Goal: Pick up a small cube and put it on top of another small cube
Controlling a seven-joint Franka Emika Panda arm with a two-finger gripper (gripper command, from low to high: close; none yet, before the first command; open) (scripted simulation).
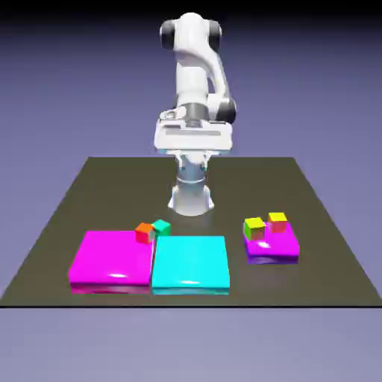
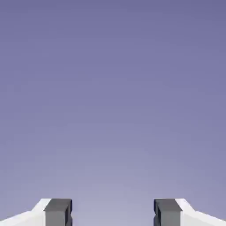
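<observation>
The two-finger gripper [image 2: 113,212] stands wide apart with nothing but blue-violet backdrop between its grey fingertips [image 2: 58,212] (in the exterior view it is hard to make out). The tiny teal-green cube [image 1: 161,227] sits touching a small orange-red cube [image 1: 143,233], at the far edges of the flat magenta slab [image 1: 110,258] and flat cyan slab [image 1: 191,262].

Even, soft rendered lighting is noted in both views; the backdrop fades from dark at the top to paler violet below. Glossy highlights are seen on the magenta slab [image 1: 110,257] and cyan slab [image 1: 191,262]. Edges appear slightly soft, without distortion.
</observation>
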